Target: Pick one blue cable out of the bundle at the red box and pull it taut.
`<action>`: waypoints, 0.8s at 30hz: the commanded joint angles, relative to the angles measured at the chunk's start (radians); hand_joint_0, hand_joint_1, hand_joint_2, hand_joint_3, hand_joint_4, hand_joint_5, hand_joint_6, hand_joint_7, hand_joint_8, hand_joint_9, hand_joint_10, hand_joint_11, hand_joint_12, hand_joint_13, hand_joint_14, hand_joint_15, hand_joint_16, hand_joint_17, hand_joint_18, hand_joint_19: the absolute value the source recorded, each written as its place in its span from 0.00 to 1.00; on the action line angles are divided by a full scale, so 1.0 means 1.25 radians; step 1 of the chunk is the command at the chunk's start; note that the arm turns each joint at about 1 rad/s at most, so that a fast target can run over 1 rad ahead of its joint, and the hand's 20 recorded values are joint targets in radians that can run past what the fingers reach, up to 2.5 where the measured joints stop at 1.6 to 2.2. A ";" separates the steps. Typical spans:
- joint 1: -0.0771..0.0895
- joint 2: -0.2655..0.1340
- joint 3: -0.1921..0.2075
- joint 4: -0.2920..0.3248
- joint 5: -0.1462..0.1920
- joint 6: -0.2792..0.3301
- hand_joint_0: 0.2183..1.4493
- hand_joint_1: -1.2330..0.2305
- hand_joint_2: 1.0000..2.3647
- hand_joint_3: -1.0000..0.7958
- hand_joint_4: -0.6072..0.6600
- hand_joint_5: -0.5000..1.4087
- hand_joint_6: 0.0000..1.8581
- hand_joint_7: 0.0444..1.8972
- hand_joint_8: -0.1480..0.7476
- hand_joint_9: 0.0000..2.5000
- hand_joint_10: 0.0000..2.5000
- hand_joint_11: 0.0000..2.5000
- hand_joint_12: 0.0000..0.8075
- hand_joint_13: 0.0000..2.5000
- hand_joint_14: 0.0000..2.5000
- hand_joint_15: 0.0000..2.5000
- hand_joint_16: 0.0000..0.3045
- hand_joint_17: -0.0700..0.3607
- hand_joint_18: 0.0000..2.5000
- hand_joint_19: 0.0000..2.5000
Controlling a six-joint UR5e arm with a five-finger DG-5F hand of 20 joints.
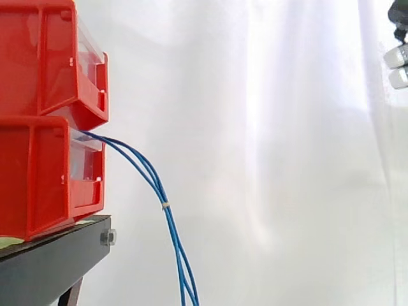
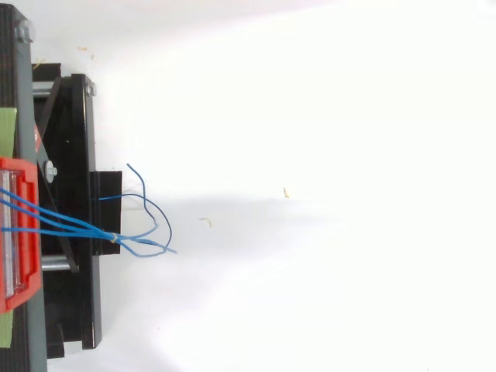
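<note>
Side view: two stacked red bins [image 1: 32, 178] sit on a black stand [image 1: 51, 268] at the left edge. Blue cable bundle [image 1: 153, 182] exits the lower bin's front and droops slack past the stand, bound by a pale tie [image 1: 165, 205]. Top view: the cable ends splay loose beyond the tie. Hand [image 1: 398, 60] is at the upper right edge, well apart from the bundle; open or closed cannot be told. Est. status: no cable singled out, nothing pulled. Approach, selection, grasp and tensioning all remain.
</note>
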 commanded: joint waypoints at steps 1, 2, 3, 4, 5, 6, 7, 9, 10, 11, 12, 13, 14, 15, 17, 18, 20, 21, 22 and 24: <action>0.005 -0.044 -0.007 0.034 -0.001 -0.021 0.21 0.48 0.00 0.28 0.65 0.13 0.27 0.32 0.47 0.07 0.00 0.00 0.44 0.00 0.00 0.03 0.19 0.47 0.00 0.06; 0.005 -0.059 -0.007 0.047 -0.001 -0.025 0.21 0.48 0.00 0.28 0.65 0.13 0.27 0.32 0.47 0.07 0.00 0.00 0.44 0.00 0.00 0.04 0.19 0.47 0.00 0.06; 0.006 -0.066 -0.007 0.059 -0.001 -0.027 0.21 0.48 0.00 0.28 0.65 0.13 0.27 0.32 0.47 0.07 0.00 0.00 0.44 0.00 0.00 0.03 0.19 0.47 0.00 0.06; 0.007 -0.093 -0.007 0.105 0.003 -0.029 0.21 0.48 0.00 0.28 0.65 0.13 0.27 0.32 0.47 0.07 0.00 0.00 0.44 0.00 0.00 0.04 0.19 0.47 0.00 0.06; 0.009 -0.101 -0.007 0.113 0.004 -0.029 0.21 0.48 0.00 0.28 0.65 0.13 0.27 0.32 0.47 0.07 0.00 0.00 0.44 0.00 0.00 0.03 0.19 0.47 0.00 0.06; 0.009 -0.114 -0.007 0.126 0.011 -0.031 0.21 0.48 0.00 0.28 0.65 0.13 0.27 0.32 0.47 0.07 0.00 0.00 0.44 0.00 0.00 0.04 0.19 0.47 0.00 0.06; 0.009 -0.126 -0.007 0.133 0.021 -0.033 0.21 0.48 0.00 0.28 0.66 0.13 0.27 0.32 0.47 0.08 0.00 0.00 0.44 0.00 0.00 0.04 0.19 0.47 0.00 0.06; 0.011 -0.153 -0.007 0.144 0.049 -0.038 0.21 0.48 0.00 0.28 0.66 0.13 0.27 0.32 0.48 0.08 0.00 0.00 0.44 0.00 0.00 0.04 0.19 0.47 0.00 0.06; 0.012 -0.162 -0.007 0.155 0.067 -0.042 0.21 0.48 0.00 0.28 0.66 0.13 0.27 0.32 0.47 0.08 0.00 0.00 0.44 0.00 0.00 0.04 0.19 0.47 0.00 0.06; 0.016 -0.173 -0.007 0.171 0.081 -0.045 0.21 0.48 0.00 0.28 0.66 0.13 0.27 0.32 0.47 0.08 0.00 0.00 0.44 0.00 0.00 0.04 0.19 0.47 0.00 0.06; 0.016 -0.173 -0.007 0.171 0.081 -0.045 0.21 0.48 0.00 0.28 0.66 0.13 0.27 0.32 0.47 0.08 0.00 0.00 0.44 0.00 0.00 0.04 0.19 0.47 0.00 0.06; 0.016 -0.178 -0.007 0.181 0.089 -0.048 0.21 0.48 0.00 0.28 0.66 0.13 0.27 0.32 0.47 0.08 0.00 0.00 0.44 0.00 0.00 0.04 0.19 0.47 0.00 0.06; 0.018 -0.182 -0.007 0.199 0.098 -0.050 0.21 0.48 0.00 0.28 0.66 0.14 0.27 0.32 0.47 0.08 0.00 0.00 0.44 0.00 0.00 0.04 0.19 0.47 0.00 0.06; 0.021 -0.185 -0.007 0.210 0.106 -0.054 0.21 0.48 0.00 0.28 0.66 0.14 0.27 0.32 0.48 0.09 0.00 0.00 0.44 0.00 0.00 0.04 0.19 0.47 0.00 0.06; 0.022 -0.189 -0.007 0.219 0.116 -0.060 0.21 0.49 0.00 0.28 0.66 0.14 0.27 0.32 0.48 0.09 0.00 0.00 0.44 0.00 0.00 0.04 0.19 0.47 0.00 0.06; 0.024 -0.191 -0.007 0.220 0.125 -0.067 0.21 0.49 0.00 0.28 0.66 0.14 0.27 0.32 0.48 0.09 0.00 0.00 0.44 0.00 0.00 0.04 0.19 0.47 0.00 0.06; 0.031 -0.204 -0.007 0.220 0.152 -0.088 0.21 0.49 0.00 0.28 0.66 0.14 0.27 0.32 0.48 0.09 0.00 0.01 0.44 0.01 0.00 0.04 0.19 0.47 0.00 0.06; 0.031 -0.209 -0.007 0.221 0.159 -0.091 0.21 0.48 0.00 0.28 0.66 0.14 0.27 0.32 0.48 0.10 0.00 0.01 0.44 0.01 0.00 0.04 0.19 0.47 0.00 0.06; 0.032 -0.215 -0.007 0.224 0.162 -0.091 0.21 0.49 0.00 0.28 0.66 0.14 0.27 0.32 0.48 0.10 0.00 0.01 0.44 0.01 0.00 0.04 0.19 0.46 0.00 0.06; 0.037 -0.227 -0.007 0.239 0.167 -0.093 0.21 0.49 0.00 0.28 0.66 0.14 0.27 0.32 0.48 0.10 0.00 0.01 0.44 0.01 0.00 0.04 0.19 0.47 0.00 0.06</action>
